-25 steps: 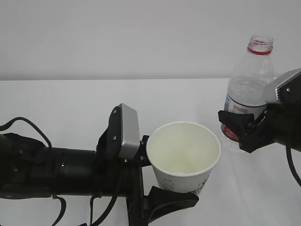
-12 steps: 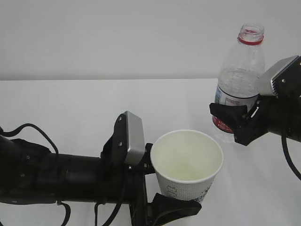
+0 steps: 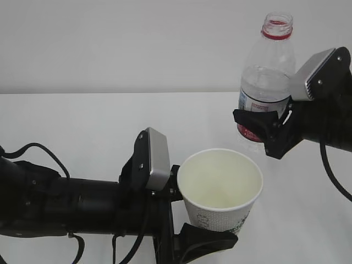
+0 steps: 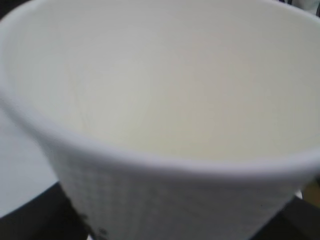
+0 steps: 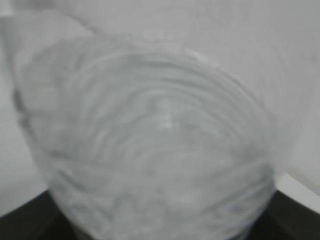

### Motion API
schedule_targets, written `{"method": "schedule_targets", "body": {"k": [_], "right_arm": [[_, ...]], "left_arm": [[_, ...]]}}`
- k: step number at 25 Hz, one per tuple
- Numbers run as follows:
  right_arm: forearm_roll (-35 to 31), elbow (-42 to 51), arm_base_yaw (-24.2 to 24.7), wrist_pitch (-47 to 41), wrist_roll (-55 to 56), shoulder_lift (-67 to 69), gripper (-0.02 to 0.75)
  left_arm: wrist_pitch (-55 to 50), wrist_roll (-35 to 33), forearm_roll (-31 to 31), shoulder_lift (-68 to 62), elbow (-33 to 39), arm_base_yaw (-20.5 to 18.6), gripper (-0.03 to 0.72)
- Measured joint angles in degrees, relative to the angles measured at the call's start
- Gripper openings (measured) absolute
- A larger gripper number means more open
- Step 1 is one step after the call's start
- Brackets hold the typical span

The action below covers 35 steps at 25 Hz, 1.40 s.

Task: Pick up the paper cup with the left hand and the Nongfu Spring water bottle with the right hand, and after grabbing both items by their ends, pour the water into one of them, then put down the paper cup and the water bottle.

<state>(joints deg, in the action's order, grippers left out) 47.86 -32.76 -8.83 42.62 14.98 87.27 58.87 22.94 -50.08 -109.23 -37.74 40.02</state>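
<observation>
Left hand (image 3: 201,220) grips a white paper cup (image 3: 221,190), mouth open upward; above-right, with clear space between, the right hand (image 3: 263,131) clamps an uncapped, upright water bottle (image 3: 264,77).

White paper cup (image 3: 221,190) apparently empty; capless bottle (image 3: 264,82) upright, raised.

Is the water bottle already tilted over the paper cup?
No, the water bottle stands nearly upright, mouth up, beside and above the paper cup.

White table (image 3: 82,118) spans lower part of exterior view, surface plain and matte. Pale grey wall (image 3: 137,44) rises behind it, blank. Straight edge where table meets wall, running level across.
</observation>
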Motion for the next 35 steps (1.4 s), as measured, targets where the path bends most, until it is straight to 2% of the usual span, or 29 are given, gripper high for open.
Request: {"method": "schedule_targets", "body": {"k": [11, 35], "right_arm": [[2.73, -1.68, 0.00, -1.33, -0.88, 0.00, 0.526], [3.08, -1.68, 0.00, -1.43, -14.50, 0.00, 0.527]], "left_arm": [[1.45, 0.00, 0.00, 0.00, -0.13, 0.00, 0.585], [1.45, 0.00, -2.04, 0.00, -0.13, 0.00, 0.575]]}}
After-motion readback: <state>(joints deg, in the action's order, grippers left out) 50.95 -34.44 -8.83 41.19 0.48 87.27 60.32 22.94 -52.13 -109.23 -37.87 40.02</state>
